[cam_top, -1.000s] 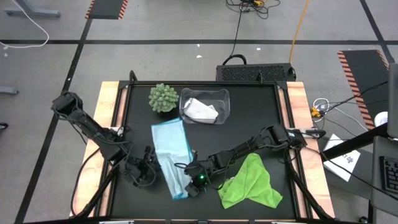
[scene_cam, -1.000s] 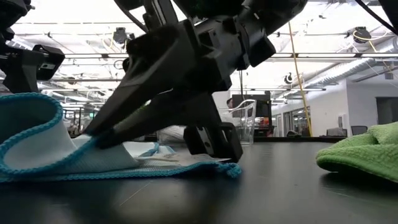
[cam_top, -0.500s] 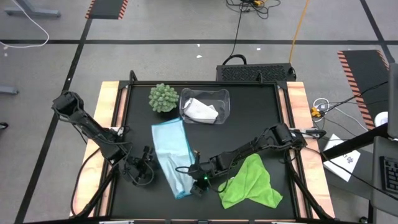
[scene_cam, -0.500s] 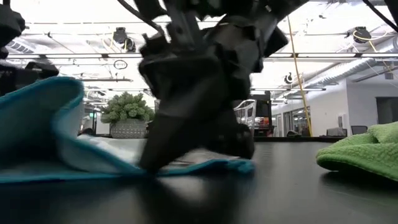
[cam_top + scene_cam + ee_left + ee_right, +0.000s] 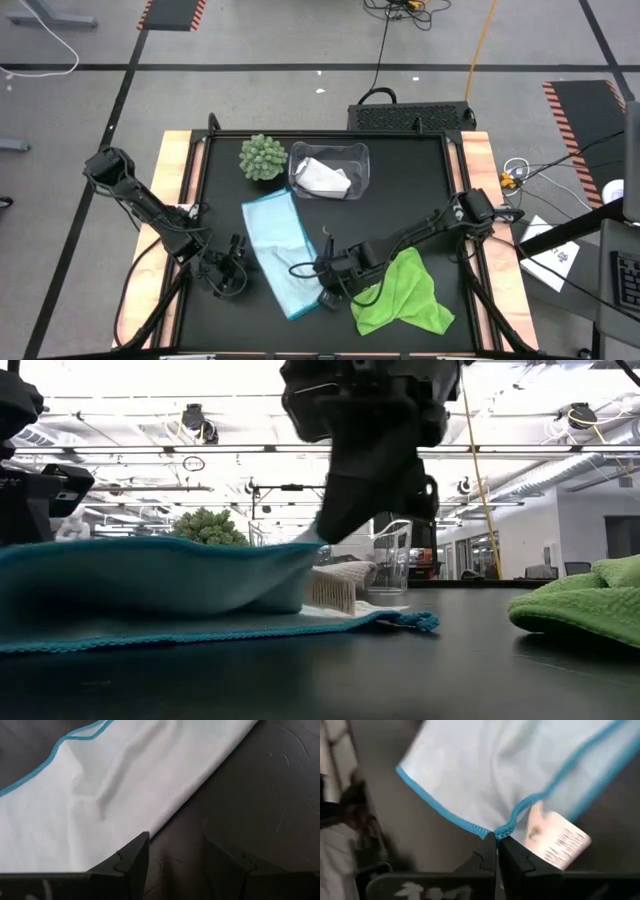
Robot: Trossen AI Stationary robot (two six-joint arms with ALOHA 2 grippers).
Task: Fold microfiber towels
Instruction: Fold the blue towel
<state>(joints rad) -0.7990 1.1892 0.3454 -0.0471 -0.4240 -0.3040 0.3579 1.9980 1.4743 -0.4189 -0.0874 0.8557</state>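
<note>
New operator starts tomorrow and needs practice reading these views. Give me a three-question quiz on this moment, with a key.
1. True or false: the right gripper is shut on the edge of the blue towel.
2. Where is the white towel? A) in the clear bin B) under the green towel C) in the left gripper
3. Fill in: the left gripper's fingers stand ____, holding nothing.

Key: 1 true; 2 A; 3 open

No legible txt anywhere; white tag (image 5: 559, 841) on blue towel (image 5: 485, 775) has print, too blurred.
</note>
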